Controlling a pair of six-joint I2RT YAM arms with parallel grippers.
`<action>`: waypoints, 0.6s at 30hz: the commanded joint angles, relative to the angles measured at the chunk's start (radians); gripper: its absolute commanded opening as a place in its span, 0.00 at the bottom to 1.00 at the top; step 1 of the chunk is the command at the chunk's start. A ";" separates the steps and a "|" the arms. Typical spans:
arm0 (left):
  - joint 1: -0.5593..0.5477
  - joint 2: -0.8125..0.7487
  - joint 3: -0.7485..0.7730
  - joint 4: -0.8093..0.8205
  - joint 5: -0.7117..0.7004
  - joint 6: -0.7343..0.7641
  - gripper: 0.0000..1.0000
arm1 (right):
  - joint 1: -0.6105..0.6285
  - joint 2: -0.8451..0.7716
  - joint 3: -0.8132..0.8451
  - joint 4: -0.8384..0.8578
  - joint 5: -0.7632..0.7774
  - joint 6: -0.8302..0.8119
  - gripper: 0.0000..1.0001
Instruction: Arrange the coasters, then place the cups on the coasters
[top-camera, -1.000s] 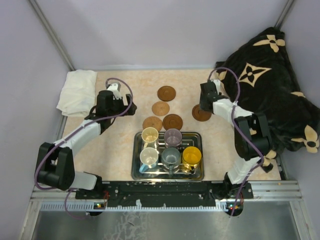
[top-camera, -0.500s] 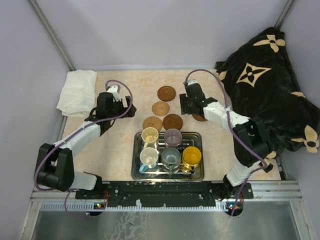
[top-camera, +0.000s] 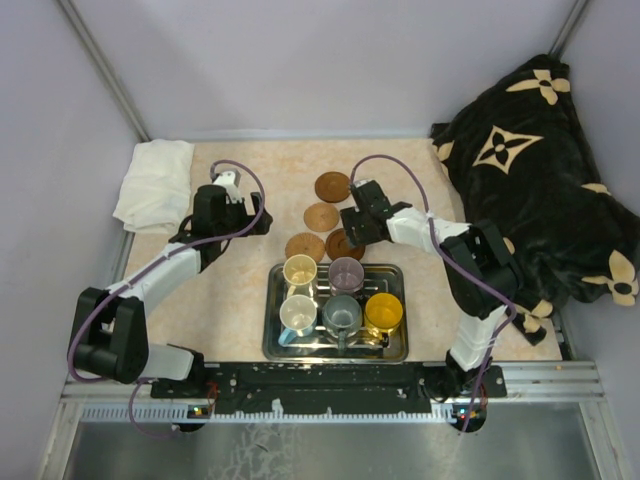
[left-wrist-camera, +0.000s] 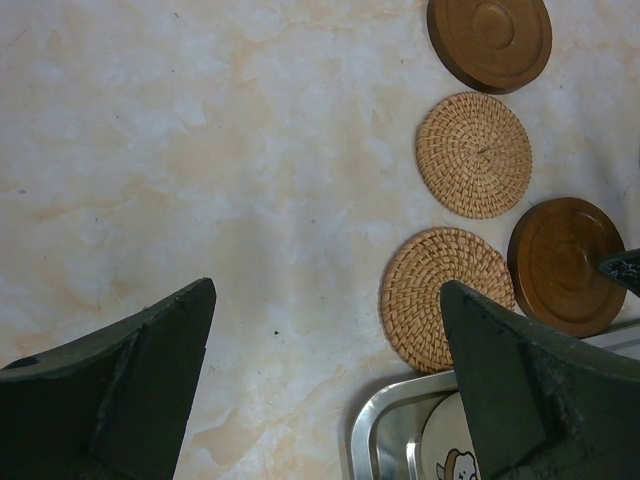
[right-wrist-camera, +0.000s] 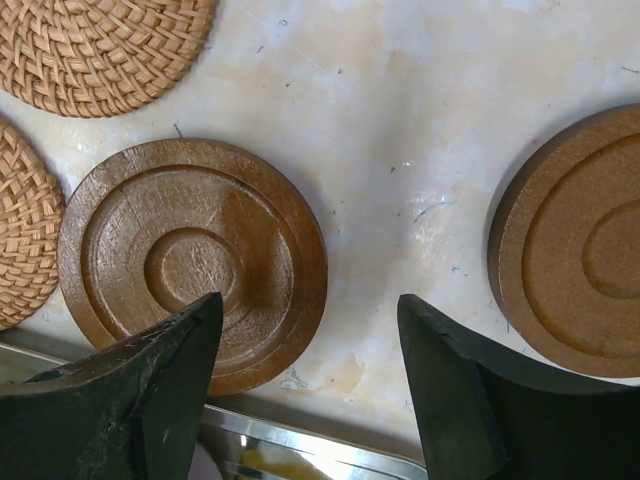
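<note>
Four coasters show from above: a dark wooden one (top-camera: 333, 186), two woven ones (top-camera: 322, 216) (top-camera: 305, 246), and a dark one (top-camera: 338, 246) half under my right gripper (top-camera: 354, 226). In the right wrist view that gripper (right-wrist-camera: 310, 300) is open over bare table between this dark coaster (right-wrist-camera: 190, 262) and another dark coaster (right-wrist-camera: 575, 245). It holds nothing. Cream (top-camera: 300, 270), purple (top-camera: 346, 272), white (top-camera: 298, 314), grey (top-camera: 341, 314) and orange-yellow (top-camera: 383, 312) cups stand in the metal tray (top-camera: 404, 352). My left gripper (top-camera: 244, 216) (left-wrist-camera: 328, 292) hangs open, left of the coasters.
A folded white cloth (top-camera: 155, 182) lies at the back left. A black bag with cream flower prints (top-camera: 540, 160) fills the back right corner. The tray's rim (right-wrist-camera: 300, 432) runs just below my right fingertips. Grey walls enclose the table.
My right arm has swung left from the back right to the coaster group, and its jaws have opened wider. The dark coaster on the right still lies in its old place. The left arm stays put.
</note>
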 joint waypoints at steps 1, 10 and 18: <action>-0.006 -0.001 0.025 -0.018 0.003 -0.007 1.00 | 0.009 -0.008 0.026 0.041 -0.021 0.004 0.72; -0.006 -0.002 0.029 -0.023 -0.010 -0.010 1.00 | 0.034 0.054 0.052 0.009 0.002 -0.018 0.63; -0.006 0.006 0.028 -0.021 -0.010 -0.007 1.00 | 0.035 0.138 0.094 -0.024 0.084 0.016 0.40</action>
